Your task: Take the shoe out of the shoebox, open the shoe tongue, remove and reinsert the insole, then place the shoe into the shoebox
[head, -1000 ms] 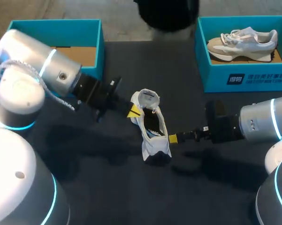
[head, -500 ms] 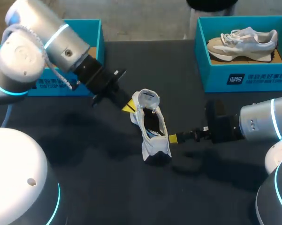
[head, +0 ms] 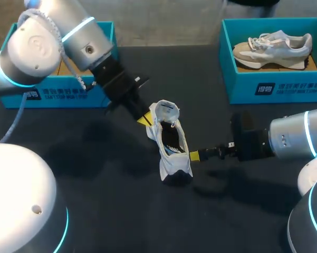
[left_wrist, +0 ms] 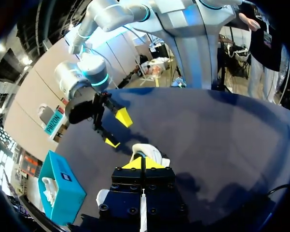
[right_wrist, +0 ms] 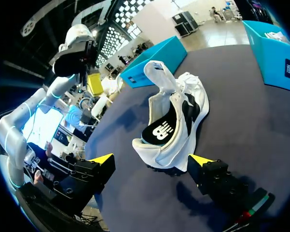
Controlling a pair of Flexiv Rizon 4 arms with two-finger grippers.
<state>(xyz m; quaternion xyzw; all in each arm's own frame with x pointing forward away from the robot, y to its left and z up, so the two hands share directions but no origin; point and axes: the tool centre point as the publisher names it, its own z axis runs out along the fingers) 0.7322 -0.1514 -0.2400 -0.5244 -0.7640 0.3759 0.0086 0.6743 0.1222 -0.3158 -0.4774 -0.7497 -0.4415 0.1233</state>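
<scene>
Mid-frame on the desk [head: 95, 179], a white shoe [head: 171, 142] is seen, opening up. L hand [head: 144, 120] is set at its collar, tips together. R hand [right_wrist: 152, 160] is held wide apart w/ the shoe between, untouched.

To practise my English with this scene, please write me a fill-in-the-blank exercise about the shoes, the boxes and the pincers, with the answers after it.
1. The white shoe stands on the dark ___, not in a box.
2. The other shoe lies inside the shoebox on the ___ side of the head view.
3. The right pincer is ___, its fingers wide apart, with the white shoe just ahead of it.
Answers: table; right; open.
</scene>
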